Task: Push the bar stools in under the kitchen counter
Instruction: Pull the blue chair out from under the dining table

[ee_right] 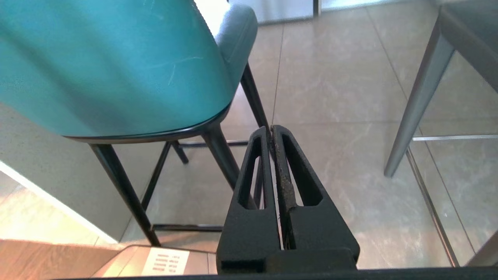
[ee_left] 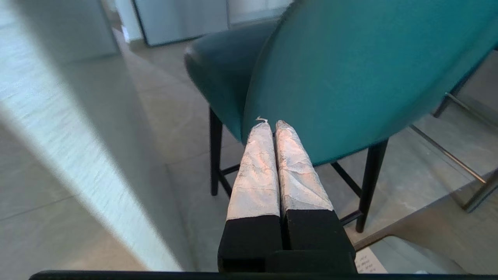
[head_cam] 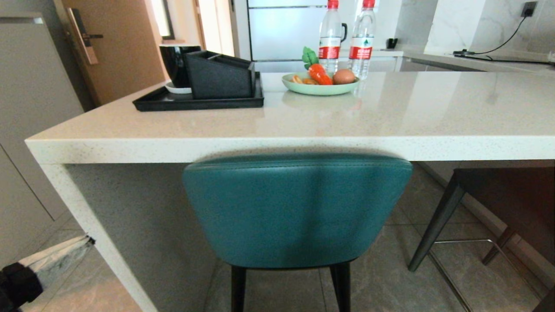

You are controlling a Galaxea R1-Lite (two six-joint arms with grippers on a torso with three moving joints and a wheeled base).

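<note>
Bright daylight from the far side; glossy kitchen counter (head_cam: 390, 117) mirrors two water bottles (head_cam: 347, 39). Shadow beneath the slab, over the teal stool's (head_cam: 297, 208) top edge. Wrist views: stool back soft, slightly blurred; sunlit floor patches.

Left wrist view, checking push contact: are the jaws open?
No, the left gripper has its jaws shut together, tips still short of the teal stool back.

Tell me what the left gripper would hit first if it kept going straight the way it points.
Most likely the teal stool: the left gripper, jaws shut, points at the lower back of its backrest, apparently still some way from it; depth is unclear.
</note>
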